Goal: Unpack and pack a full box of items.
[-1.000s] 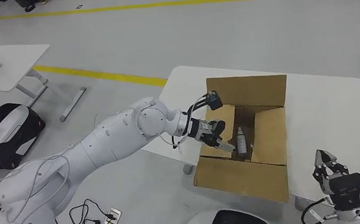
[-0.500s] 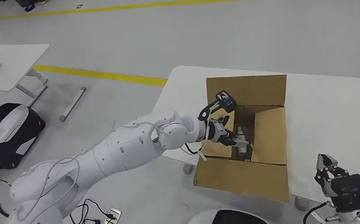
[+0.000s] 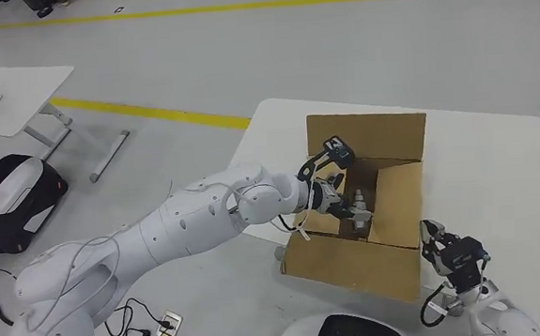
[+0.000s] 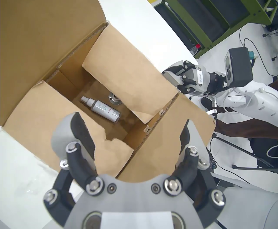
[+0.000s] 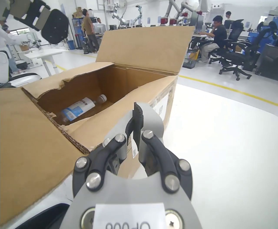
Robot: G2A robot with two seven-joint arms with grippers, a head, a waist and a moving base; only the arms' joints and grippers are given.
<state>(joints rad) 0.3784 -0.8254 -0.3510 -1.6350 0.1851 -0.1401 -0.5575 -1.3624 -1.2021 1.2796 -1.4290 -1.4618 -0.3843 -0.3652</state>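
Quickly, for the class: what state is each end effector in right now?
Left end effector: open, empty.
Right end effector: closed, holding nothing.

An inner flap (image 4: 132, 80) half hides a small metal part (image 4: 113, 99).

Bright even light, glare on table (image 5: 217, 141), box (image 4: 130, 76) interior shadowed

Open cardbd box (image 3: 352, 266) — spray btl (image 4: 104, 109) flat inside
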